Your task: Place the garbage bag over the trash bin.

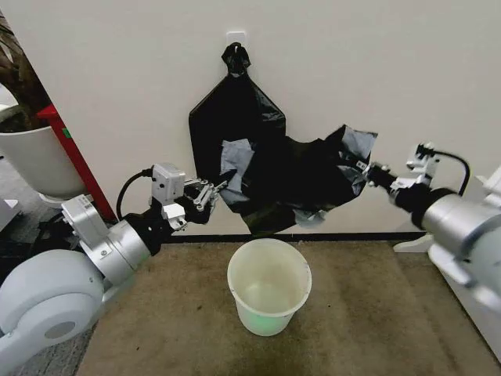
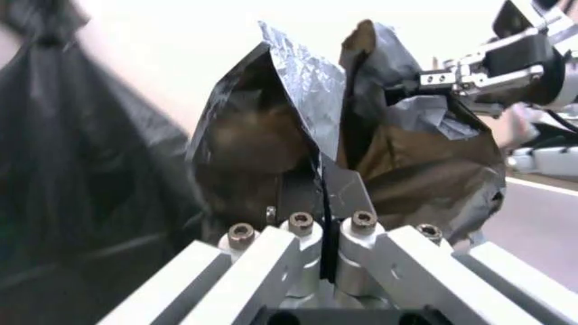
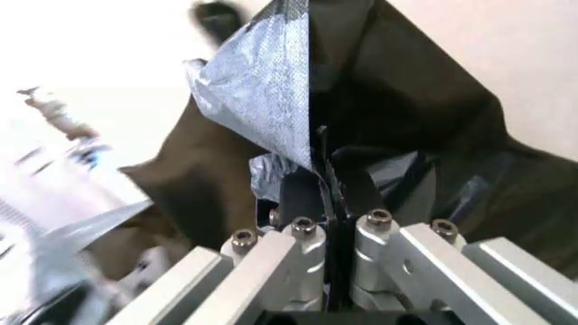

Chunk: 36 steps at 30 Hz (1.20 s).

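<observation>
Bag [image 1: 301,176] is held up in the air between both arms, in front of the wall [image 1: 407,70] and above the bin [image 1: 268,285]. It is stretched sideways, crumpled, with greyish folded flaps at each held end. Its lowest fold hangs just above the bin's far rim, not touching.

Left pincer [image 1: 215,193] is clenched on the bag's left edge; in the left wrist view the fingers [image 2: 348,196] are pressed together with the plastic [image 2: 271,135] caught between them. Right pincer [image 1: 366,168] is clenched on the bag's right edge; in the right wrist view its fingers [image 3: 302,193] are closed on a thin fold of the bag [image 3: 262,95]. In the left wrist view the right pincer [image 2: 442,76] shows at the far side of the bag.

Bin stands upright on the brown carpet [image 1: 376,313], near the wall, between the two arms, nothing in it.

Behind the bag a flat black bundle [image 1: 235,110] hangs from a wall hook [image 1: 236,39]. A white plant pot [image 1: 35,160] sits at the far left by the wall.
</observation>
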Motion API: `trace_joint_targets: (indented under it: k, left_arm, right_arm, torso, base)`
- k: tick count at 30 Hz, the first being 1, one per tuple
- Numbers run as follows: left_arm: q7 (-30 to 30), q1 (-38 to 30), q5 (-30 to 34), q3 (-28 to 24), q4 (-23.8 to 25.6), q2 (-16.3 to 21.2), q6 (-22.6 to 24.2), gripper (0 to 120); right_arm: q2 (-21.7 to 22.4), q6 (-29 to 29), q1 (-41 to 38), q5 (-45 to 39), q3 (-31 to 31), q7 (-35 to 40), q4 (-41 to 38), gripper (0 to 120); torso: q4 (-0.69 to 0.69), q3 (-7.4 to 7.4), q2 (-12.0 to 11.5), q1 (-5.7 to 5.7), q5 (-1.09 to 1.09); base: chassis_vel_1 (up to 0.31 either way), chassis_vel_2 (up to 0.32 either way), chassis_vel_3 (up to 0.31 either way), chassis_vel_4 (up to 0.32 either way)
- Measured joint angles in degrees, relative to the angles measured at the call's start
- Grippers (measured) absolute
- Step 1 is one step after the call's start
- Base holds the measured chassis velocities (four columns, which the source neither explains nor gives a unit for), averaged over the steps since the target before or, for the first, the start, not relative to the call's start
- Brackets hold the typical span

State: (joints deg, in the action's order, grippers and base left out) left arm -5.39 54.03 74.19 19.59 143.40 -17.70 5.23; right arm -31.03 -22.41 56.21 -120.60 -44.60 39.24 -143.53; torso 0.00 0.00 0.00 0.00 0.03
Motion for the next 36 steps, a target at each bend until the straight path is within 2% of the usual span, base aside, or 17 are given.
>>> trace_joint_targets:
  k: [5,6,9,11,19,29,36]
  left_arm:
    - [1.3,-4.1,2.6,-0.3,0.0,1.6,-0.2,0]
    - [1.3,-4.1,2.6,-0.3,0.0,1.6,-0.2,0]
    - [1.4,-4.7,3.2,-0.4,-0.1,1.7,-0.2,0]
    - [1.4,-3.6,2.9,-0.4,-0.1,1.2,-0.2,0]
    - [1.2,3.9,-1.7,-0.2,-0.5,-0.8,-0.2,0]
    - [1.3,10.1,-7.5,-0.6,-2.1,-3.3,-0.7,0]
    - [1.1,11.9,-10.2,-0.5,-5.2,-4.3,-1.7,0]
  right_arm:
    - [7.8,-0.3,-1.2,-15.6,-7.7,-1.7,0.0,0]
    - [7.8,-0.3,-1.2,-15.6,-7.7,-1.7,0.0,0]
    - [10.7,-0.9,-1.3,-22.6,-10.1,-1.0,0.1,0]
    - [11.0,-1.3,-1.4,-23.8,-8.8,-0.6,0.1,0]
    - [5.6,-2.0,-0.7,-17.4,4.1,1.1,0.2,0]
    - [1.3,-2.3,0.2,-14.6,8.4,1.1,0.3,0]
    - [-2.6,-2.6,-0.8,-9.1,14.7,-0.8,0.6,0]
  torso:
    - [0.00,0.00,0.0,0.00,-0.02]
    - [0.00,0.00,0.0,0.00,-0.02]
    - [0.00,0.00,0.0,0.00,-0.02]
    - [-0.01,-0.01,0.0,0.00,-0.03]
    - [0.01,0.00,0.0,0.00,-0.02]
    - [0.00,0.00,0.0,0.00,-0.03]
    - [0.00,0.00,0.0,0.00,-0.04]
  base:
    - [0.000,0.000,0.000,0.000]
    - [0.000,0.000,0.000,0.000]
    - [0.000,0.000,0.000,0.000]
    - [0.000,0.000,0.000,0.000]
    - [0.000,0.000,0.000,0.000]
    - [0.000,0.000,0.000,0.000]
    - [0.000,0.000,0.000,0.000]
